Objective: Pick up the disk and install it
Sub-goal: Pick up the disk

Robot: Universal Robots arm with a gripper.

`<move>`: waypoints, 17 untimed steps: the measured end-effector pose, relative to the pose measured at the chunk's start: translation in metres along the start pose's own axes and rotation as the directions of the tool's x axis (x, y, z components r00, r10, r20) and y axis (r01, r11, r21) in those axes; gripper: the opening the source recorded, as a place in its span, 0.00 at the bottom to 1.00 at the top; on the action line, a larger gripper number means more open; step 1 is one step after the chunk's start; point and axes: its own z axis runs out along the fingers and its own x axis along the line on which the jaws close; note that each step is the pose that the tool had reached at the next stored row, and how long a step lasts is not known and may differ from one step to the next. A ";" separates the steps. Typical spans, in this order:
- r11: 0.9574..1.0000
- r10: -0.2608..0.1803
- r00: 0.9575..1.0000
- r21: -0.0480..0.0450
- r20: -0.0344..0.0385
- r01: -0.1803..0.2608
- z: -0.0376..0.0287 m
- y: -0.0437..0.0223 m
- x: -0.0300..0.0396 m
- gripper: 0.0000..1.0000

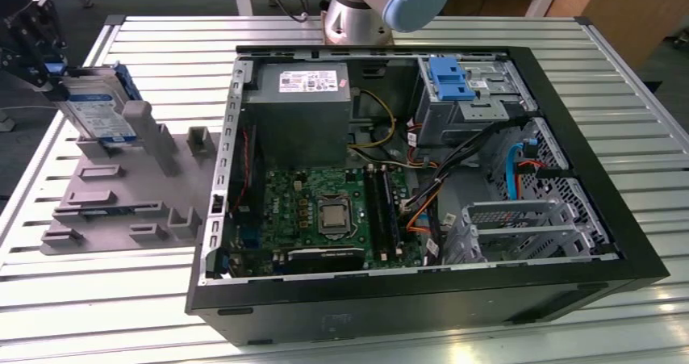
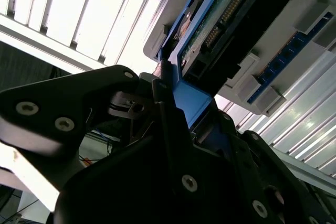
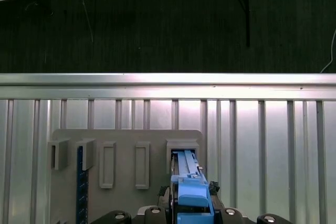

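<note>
The disk (image 1: 95, 110), a silver drive with a white-and-blue label in a blue carrier frame, stands nearly upright at the exterior view's far left. Its lower end is at the grey holder block (image 1: 119, 194), beside a grey post (image 1: 142, 134). Whether it still rests in the slot I cannot tell. My black gripper (image 1: 54, 83) is shut on the disk's upper end. In the second wrist view the gripper (image 2: 184, 93) clamps the blue frame, with the disk's green board (image 2: 210, 22) beyond. In the first wrist view the blue frame (image 3: 188, 182) juts out from the gripper (image 3: 191, 212).
An open computer case (image 1: 603, 251) lies on the slatted metal table (image 1: 140, 37). It holds a grey power supply (image 1: 299, 98), a motherboard (image 1: 323, 211), a metal bay with a blue latch (image 1: 447, 77) and a drive cage (image 1: 528, 227). The arm's base (image 1: 361, 13) stands behind it.
</note>
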 end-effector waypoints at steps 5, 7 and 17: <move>1.000 0.000 1.000 0.000 0.000 0.000 -0.0008 0.0000 0.0000 0.37; 1.000 0.000 1.000 0.000 0.000 0.000 -0.0011 0.0000 0.0000 0.37; 1.000 0.000 1.000 0.000 0.000 0.000 -0.0030 0.0000 0.0000 0.37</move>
